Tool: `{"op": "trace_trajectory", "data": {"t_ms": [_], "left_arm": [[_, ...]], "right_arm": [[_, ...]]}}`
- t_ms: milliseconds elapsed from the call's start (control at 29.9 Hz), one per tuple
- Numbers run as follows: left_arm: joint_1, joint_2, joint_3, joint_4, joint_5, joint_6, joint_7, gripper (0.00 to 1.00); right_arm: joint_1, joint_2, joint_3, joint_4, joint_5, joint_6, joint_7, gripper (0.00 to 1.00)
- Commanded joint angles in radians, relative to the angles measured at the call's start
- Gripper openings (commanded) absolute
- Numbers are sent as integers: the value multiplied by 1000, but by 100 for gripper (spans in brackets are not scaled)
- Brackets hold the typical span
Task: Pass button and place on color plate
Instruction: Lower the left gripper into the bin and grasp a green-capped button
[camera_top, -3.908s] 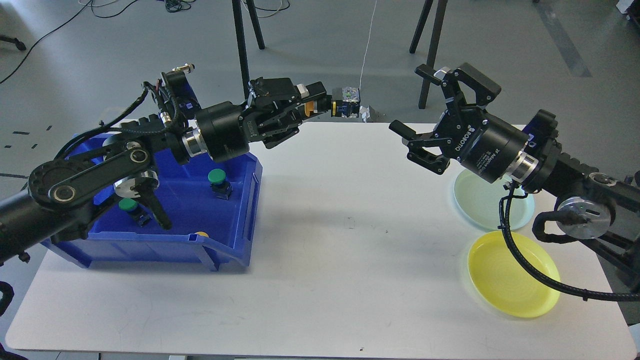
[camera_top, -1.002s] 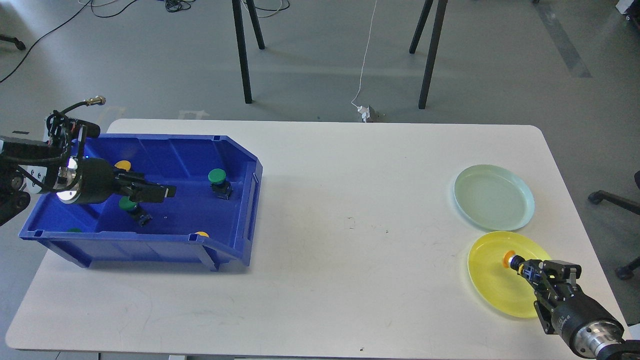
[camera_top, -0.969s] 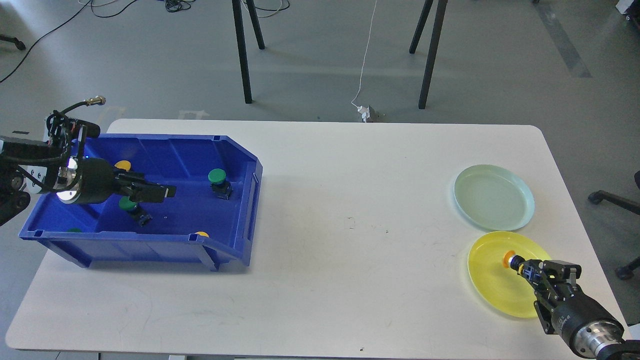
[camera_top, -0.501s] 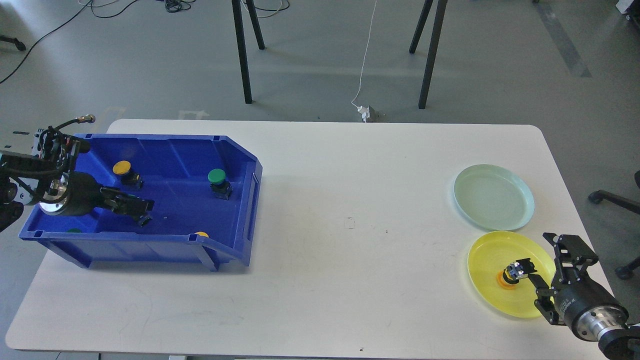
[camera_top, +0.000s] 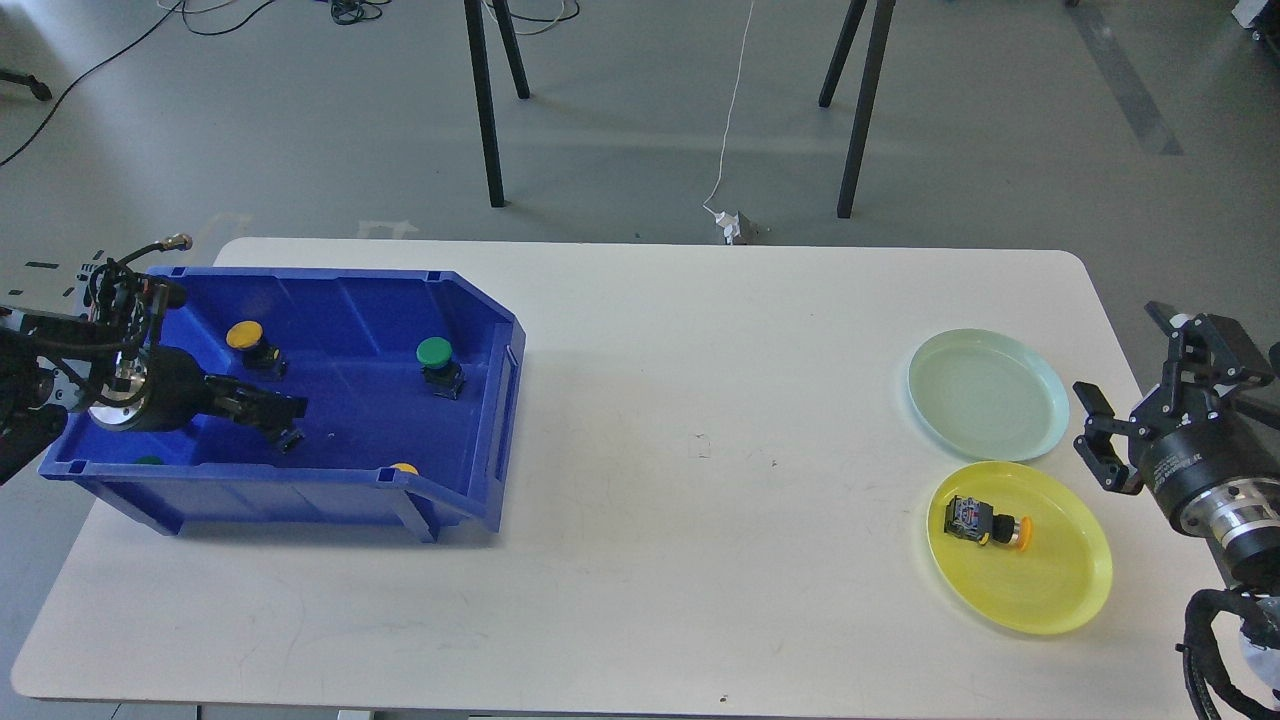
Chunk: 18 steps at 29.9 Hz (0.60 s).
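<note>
A yellow-capped button (camera_top: 985, 522) lies on its side on the yellow plate (camera_top: 1050, 585) at the table's right front. My right gripper (camera_top: 1126, 354) is open and empty, raised to the right of the plates, apart from the button. My left gripper (camera_top: 278, 410) is low inside the blue bin (camera_top: 480, 310), over the spot of a green button whose cap is hidden. Only a black base (camera_top: 291, 438) shows under the dark fingers, which I cannot tell apart.
A pale green plate (camera_top: 985, 395) sits empty behind the yellow one. The bin also holds a green button (camera_top: 435, 358), a yellow button (camera_top: 246, 340), a yellow cap (camera_top: 404, 468) at the front wall and a green cap (camera_top: 150, 461).
My right gripper has let go of the yellow-capped button on the yellow plate, opened and drawn back up to the right. The button has tipped onto its side. My left gripper has moved down into the blue bin and opened.
</note>
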<state>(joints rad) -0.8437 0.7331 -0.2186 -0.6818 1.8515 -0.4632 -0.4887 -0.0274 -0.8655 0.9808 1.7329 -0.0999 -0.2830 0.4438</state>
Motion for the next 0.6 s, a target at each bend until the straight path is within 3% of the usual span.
{"op": "trace_trajectory", "data": {"t_ms": [0, 301, 568], "left_arm": [[0, -6, 1, 22, 0, 9, 0, 97], [20, -8, -1, 30, 0, 21, 0, 92], [23, -24, 1, 56, 2, 24, 0, 74]], "right_arm": [[0, 39, 58, -1, 0, 42, 3, 98], [0, 118, 164, -7, 34, 99, 1, 98], [-22, 118, 167, -10, 34, 100, 1, 98]]}}
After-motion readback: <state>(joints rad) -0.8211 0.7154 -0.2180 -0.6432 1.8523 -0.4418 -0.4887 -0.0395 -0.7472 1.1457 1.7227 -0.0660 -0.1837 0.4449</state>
